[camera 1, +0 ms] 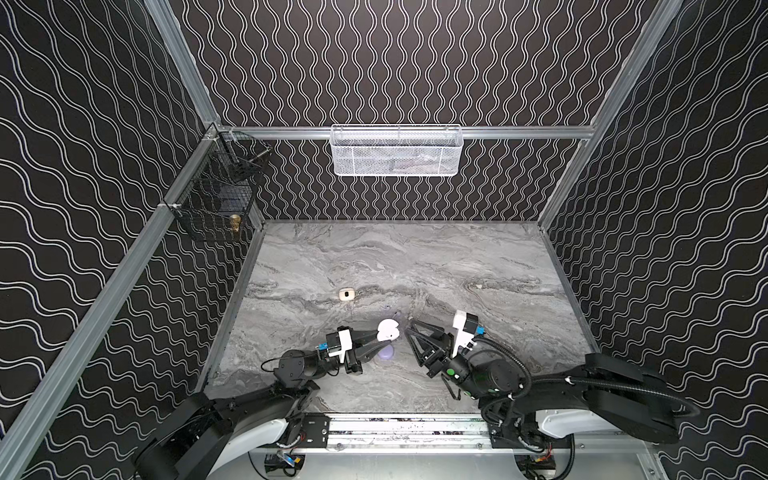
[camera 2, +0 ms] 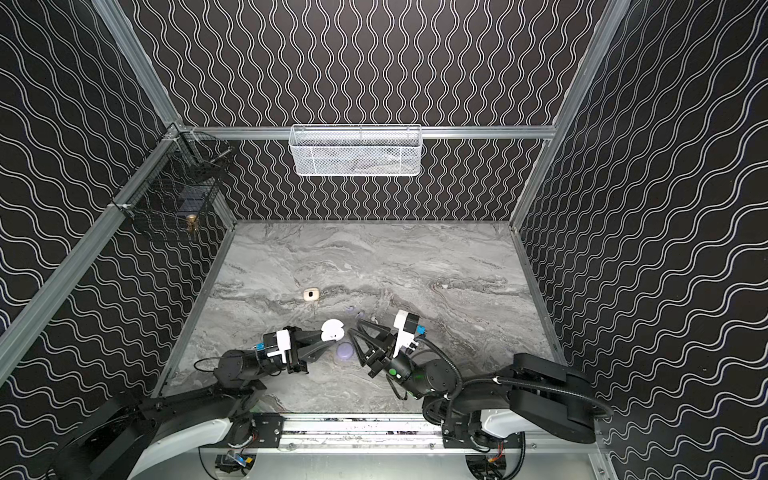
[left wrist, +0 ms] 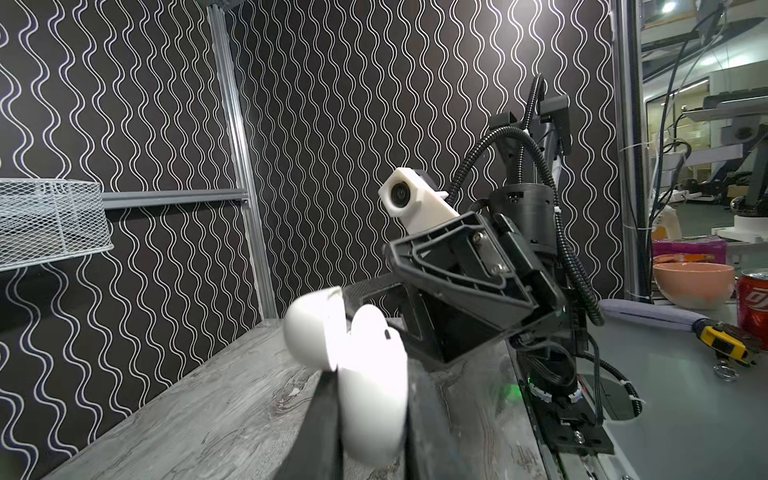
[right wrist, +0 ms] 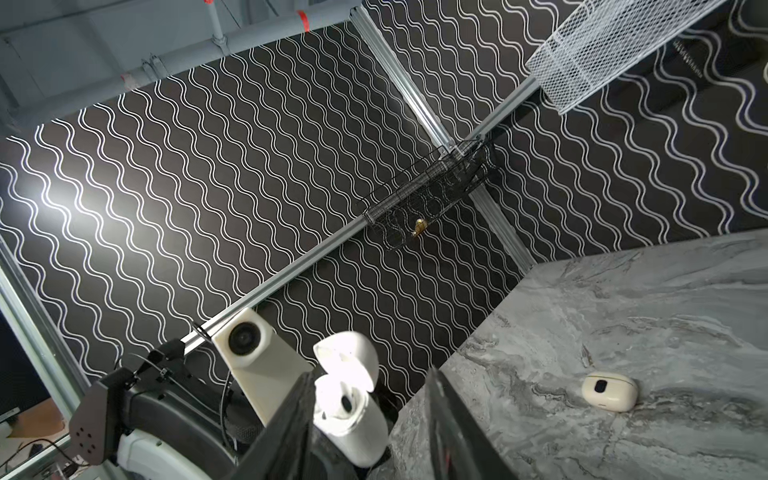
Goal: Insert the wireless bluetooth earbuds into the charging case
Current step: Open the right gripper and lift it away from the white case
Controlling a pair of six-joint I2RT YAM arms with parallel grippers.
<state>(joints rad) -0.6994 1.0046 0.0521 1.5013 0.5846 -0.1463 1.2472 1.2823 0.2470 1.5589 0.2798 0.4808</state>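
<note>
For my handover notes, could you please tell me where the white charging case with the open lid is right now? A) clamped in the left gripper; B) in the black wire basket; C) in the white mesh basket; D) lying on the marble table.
A: the white charging case sits pinched in the left gripper, raised off the table, its lid open.

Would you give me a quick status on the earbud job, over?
Left gripper shut on open white charging case, held aloft. Right gripper open, beside it. One earbud shows inside. Lavender case lies below.
</note>
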